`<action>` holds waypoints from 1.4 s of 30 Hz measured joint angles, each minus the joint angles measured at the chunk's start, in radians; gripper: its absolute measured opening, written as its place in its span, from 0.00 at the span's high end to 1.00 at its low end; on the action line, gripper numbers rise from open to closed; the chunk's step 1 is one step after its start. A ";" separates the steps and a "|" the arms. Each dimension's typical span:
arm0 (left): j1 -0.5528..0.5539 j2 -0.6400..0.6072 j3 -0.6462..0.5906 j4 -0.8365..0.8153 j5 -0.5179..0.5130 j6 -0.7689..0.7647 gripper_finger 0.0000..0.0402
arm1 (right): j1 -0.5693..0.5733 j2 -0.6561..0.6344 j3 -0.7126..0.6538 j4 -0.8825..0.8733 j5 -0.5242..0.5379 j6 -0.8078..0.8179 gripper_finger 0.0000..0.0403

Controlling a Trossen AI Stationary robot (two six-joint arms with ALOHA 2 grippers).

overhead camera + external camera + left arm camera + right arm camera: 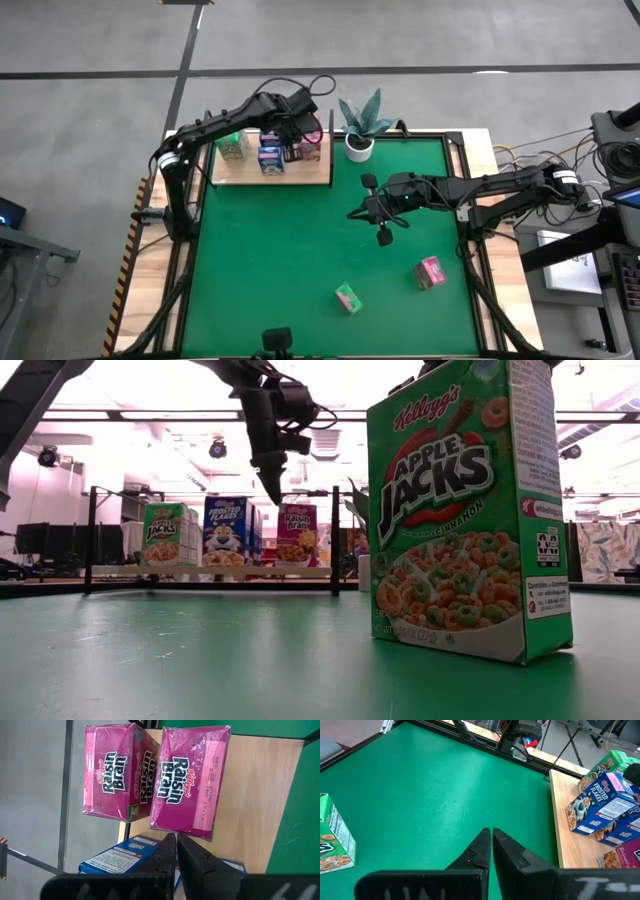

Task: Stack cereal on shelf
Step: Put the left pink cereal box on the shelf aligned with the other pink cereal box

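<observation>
The shelf (300, 172), a light-wood board with thin black posts, lies at the table's far left. On it stand green (232, 147), blue (271, 158) and pink (310, 148) cereal cartons. The left wrist view shows two pink Raisin Bran cartons (190, 780) side by side and a blue carton (120, 860). My left gripper (298, 132) hangs shut above these cartons (274, 488), holding nothing. My right gripper (354, 213) hovers shut over mid-table (491, 845), also with nothing in it. A green Apple Jacks carton (348, 298) and a pink carton (430, 272) rest on the green felt near the front.
A potted plant (360, 130) stands just right of the shelf at the far edge. The shelf's black posts (335, 540) rise at its corners. Open green felt (270, 260) stretches between the shelf and the two loose cartons.
</observation>
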 joint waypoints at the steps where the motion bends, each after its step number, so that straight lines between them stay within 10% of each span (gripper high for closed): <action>1: -0.001 0.000 0.000 0.000 0.000 0.000 1.00 | 0.000 0.000 0.000 0.000 0.000 0.000 0.98; 42: -0.012 0.000 0.016 -0.010 -0.002 -0.022 1.00 | 0.000 0.000 0.000 0.000 0.001 -0.004 0.98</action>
